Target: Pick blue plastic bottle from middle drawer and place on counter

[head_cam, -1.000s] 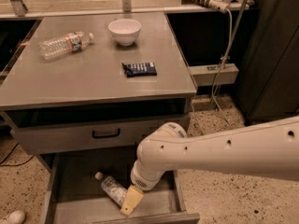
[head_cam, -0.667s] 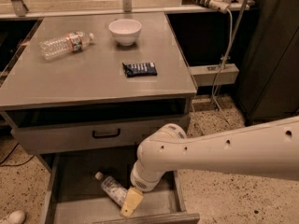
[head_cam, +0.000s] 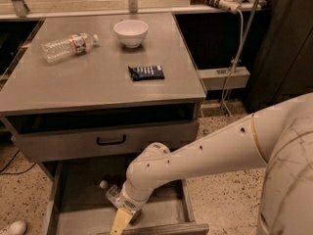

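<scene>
The small clear, faintly bluish plastic bottle [head_cam: 112, 195] lies on its side on the bare floor of the pulled-out grey metal middle drawer [head_cam: 78, 207], its white screw cap pointing back-left; its lower end is hidden under the white arm's wrist. The tan-tipped gripper [head_cam: 122, 220] hangs low in the drawer, just beside the bottle; it is open and grasps nothing. On the flat grey counter [head_cam: 88, 89] sit a white bowl [head_cam: 130, 32], a ribbed clear bottle [head_cam: 66, 46] and a dark blue packet [head_cam: 146, 72].
</scene>
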You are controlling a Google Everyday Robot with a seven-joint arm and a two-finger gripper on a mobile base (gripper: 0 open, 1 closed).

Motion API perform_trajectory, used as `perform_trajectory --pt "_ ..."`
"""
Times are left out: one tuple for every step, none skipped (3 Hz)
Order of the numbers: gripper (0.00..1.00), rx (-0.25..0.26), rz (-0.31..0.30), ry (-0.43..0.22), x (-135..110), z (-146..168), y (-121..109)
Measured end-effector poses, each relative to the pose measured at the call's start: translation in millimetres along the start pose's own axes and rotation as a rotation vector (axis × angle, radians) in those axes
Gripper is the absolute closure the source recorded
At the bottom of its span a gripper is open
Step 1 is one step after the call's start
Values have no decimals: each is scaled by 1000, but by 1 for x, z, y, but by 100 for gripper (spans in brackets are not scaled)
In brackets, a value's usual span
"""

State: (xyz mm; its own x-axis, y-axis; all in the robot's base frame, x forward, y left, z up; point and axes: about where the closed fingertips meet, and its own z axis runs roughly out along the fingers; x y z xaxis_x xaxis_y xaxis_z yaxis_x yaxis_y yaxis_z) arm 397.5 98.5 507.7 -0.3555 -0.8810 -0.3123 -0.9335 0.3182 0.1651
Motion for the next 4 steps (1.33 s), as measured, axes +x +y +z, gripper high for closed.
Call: perform_trajectory --pt "0 -12 55 -31 1 26 -6" --pt "0 1 117 -66 -2 46 -24" --pt "0 20 167 -65 0 63 -39" --pt "0 25 210 -60 2 80 -49"
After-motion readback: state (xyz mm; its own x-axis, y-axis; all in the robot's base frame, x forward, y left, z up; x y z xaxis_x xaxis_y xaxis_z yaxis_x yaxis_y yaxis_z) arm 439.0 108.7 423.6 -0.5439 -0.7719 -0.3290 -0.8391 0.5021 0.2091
